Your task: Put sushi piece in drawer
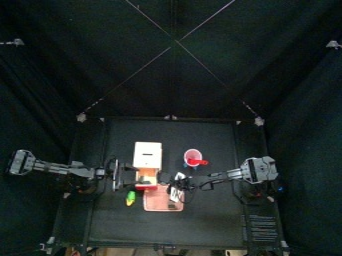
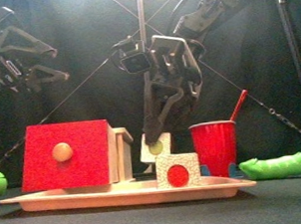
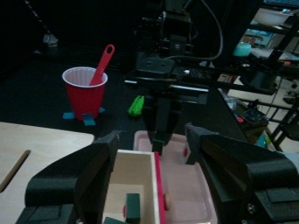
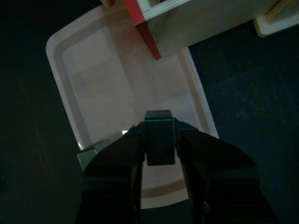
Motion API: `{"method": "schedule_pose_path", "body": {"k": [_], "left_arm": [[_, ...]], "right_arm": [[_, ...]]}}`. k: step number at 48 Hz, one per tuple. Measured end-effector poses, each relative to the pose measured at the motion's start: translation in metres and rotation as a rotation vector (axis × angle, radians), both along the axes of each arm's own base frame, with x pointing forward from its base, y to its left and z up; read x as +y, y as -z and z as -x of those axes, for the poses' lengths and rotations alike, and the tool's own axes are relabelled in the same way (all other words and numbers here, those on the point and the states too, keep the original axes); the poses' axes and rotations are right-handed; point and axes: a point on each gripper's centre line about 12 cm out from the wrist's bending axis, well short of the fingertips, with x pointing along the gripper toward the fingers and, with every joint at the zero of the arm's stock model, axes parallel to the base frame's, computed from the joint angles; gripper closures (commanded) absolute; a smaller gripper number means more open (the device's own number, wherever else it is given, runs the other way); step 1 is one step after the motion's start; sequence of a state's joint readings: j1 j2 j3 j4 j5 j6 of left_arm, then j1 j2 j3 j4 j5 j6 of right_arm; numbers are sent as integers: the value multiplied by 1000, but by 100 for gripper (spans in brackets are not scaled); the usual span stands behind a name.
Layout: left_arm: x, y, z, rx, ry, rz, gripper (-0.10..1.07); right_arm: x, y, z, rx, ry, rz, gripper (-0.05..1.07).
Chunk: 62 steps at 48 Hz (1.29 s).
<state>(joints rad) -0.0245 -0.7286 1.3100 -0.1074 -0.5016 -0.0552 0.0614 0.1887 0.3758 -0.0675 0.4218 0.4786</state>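
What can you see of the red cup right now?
The red cup is a plastic-looking party cup standing upright, open end up, with a red utensil handle leaning out of it. In the front view it sits just behind the pink tray, beside the small white cube with a red dot. The left wrist view shows it on a small blue base on the black table. No gripper touches it.

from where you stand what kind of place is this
Likely a robot test rig, not a home: black curtain walls pen in a small black table, and toy-like props sit around a pale pink plastic tray, including a red-fronted wooden drawer box.
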Motion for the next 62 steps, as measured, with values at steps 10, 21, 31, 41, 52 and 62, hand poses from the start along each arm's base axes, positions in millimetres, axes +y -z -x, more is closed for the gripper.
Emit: {"method": "schedule_pose_path", "body": {"k": [10,21,31,41,52,62], "left_arm": [[0,0,0,0,0,0,2],[0,0,0,0,0,-2,2],[0,1,1,3,0,0,2],[0,2,1,5,1,-1,2],[0,2,1,5,0,0,2],[0,4,2,9,-3,3,2]], "right_arm": [[-2,-4,-4,-57,-13,13,49],[-16,-43,-11,-235,-32,63,49],[-38,-67,-24,-431,-23,89,48],[-45,-71,-40,-595,-28,79,48],[-45,-46,-51,-585,-38,73,48],[-45,-36,-63,-579,-42,74,48]]}}
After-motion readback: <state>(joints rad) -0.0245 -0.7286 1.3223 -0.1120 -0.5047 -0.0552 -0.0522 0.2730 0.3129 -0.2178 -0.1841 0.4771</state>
